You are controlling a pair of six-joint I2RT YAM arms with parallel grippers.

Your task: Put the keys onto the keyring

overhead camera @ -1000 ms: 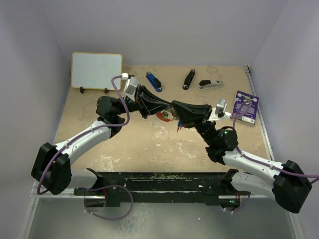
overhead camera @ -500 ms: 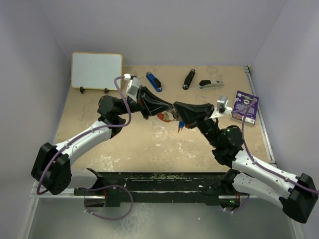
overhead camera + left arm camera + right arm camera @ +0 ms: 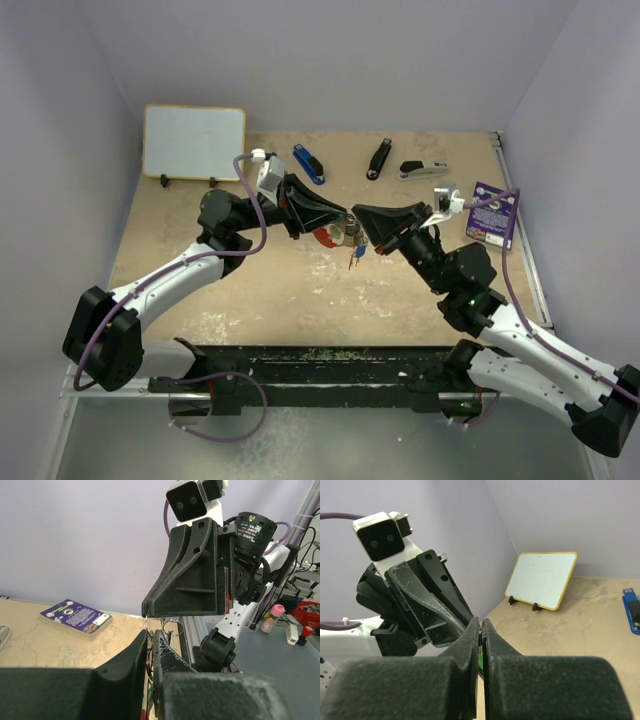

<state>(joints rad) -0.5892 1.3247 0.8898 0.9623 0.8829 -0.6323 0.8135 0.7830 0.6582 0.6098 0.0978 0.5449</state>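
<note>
Both grippers meet tip to tip above the middle of the table. My left gripper [image 3: 343,222] is shut on the keyring [image 3: 145,622], whose thin silver wire runs into the narrow slit between its fingertips. The red fob [image 3: 326,237] hangs just under that gripper. My right gripper [image 3: 360,222] comes in from the right with its jaws pressed together on a key; a sliver of green [image 3: 480,655] shows between them. Blue and green keys [image 3: 354,256] dangle below the two tips. A second silver loop [image 3: 170,625] hangs beside the left fingertips [image 3: 161,641].
Blue stapler [image 3: 309,164], black stapler [image 3: 378,158] and grey stapler [image 3: 422,170] lie along the back. A purple card [image 3: 494,214] sits at the right, by a metal rail. A small whiteboard [image 3: 194,141] stands at the back left.
The right arm's elbow has swung right and toward the near edge, while its gripper tip stays against the left one. The meeting point has crept slightly down. The dangling keys shifted a little.
</note>
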